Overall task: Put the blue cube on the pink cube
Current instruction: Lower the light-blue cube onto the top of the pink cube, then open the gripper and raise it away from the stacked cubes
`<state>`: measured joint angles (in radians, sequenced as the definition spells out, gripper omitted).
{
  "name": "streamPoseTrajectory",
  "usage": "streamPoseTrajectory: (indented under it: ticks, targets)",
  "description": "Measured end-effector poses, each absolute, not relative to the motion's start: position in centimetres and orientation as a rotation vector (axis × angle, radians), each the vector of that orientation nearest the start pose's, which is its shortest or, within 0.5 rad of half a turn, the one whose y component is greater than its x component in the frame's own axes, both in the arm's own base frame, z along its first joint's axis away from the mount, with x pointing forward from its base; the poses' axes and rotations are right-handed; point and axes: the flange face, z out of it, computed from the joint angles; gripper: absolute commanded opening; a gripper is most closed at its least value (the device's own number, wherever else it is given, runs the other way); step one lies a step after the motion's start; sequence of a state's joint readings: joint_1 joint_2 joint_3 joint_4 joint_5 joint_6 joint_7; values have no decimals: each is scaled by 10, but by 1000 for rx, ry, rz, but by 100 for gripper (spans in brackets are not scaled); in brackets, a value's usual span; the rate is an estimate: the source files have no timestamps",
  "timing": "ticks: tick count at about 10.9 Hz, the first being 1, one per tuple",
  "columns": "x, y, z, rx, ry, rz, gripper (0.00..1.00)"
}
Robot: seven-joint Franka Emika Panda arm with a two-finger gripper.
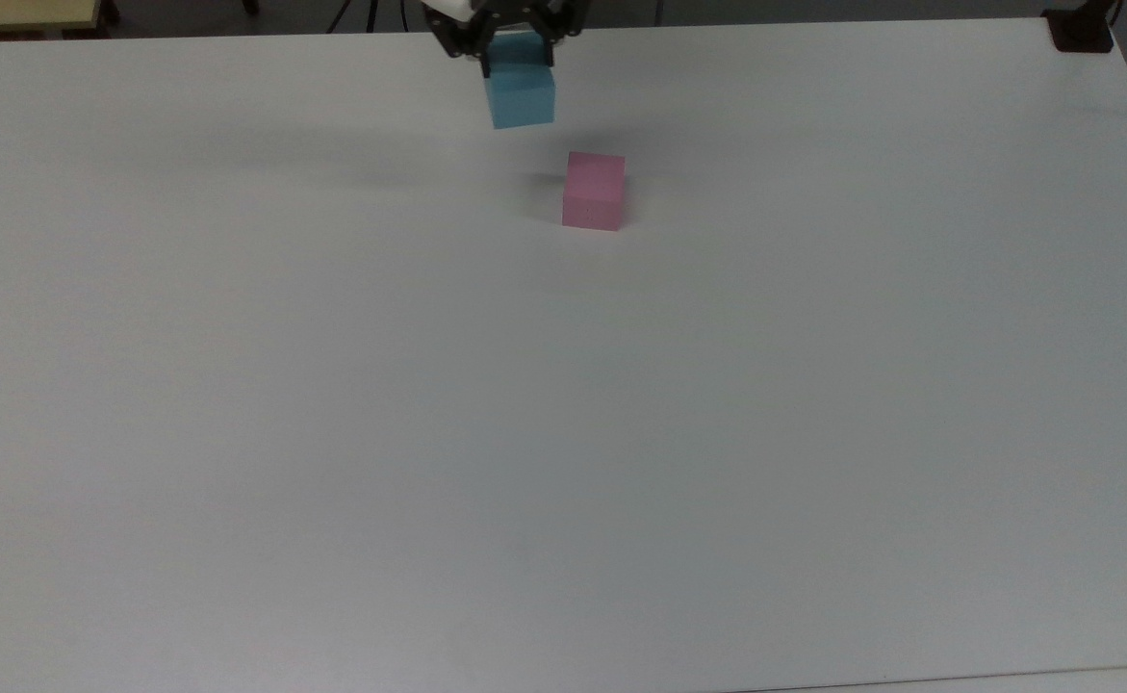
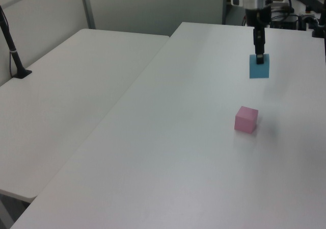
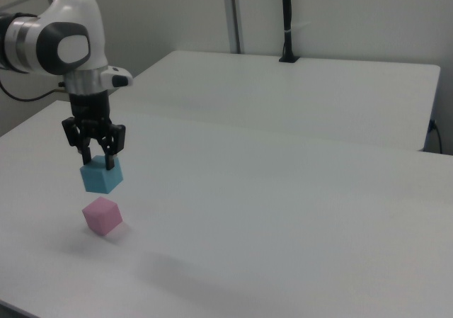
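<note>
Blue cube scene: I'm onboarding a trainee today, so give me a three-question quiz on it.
1. True or false: the blue cube rests on the white table.
2. What holds the blue cube?
3. In the top view, the pink cube lies where from the blue cube? A) lower right B) upper left C) level, far left

Key: 1 false, it hangs in the air; 2 the claw, shut on it; 3 A.
</note>
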<state>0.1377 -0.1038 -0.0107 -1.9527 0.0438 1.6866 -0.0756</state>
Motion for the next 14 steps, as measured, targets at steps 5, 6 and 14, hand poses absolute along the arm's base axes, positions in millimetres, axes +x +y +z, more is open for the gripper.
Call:
streamPoseTrajectory:
  ticks: [5, 6, 14]
  targets:
    - [510, 96, 461, -3075, -132, 230, 59]
    - [513, 104, 448, -3081, -103, 210, 59]
    - [517, 140, 422, -3095, -11, 208, 74]
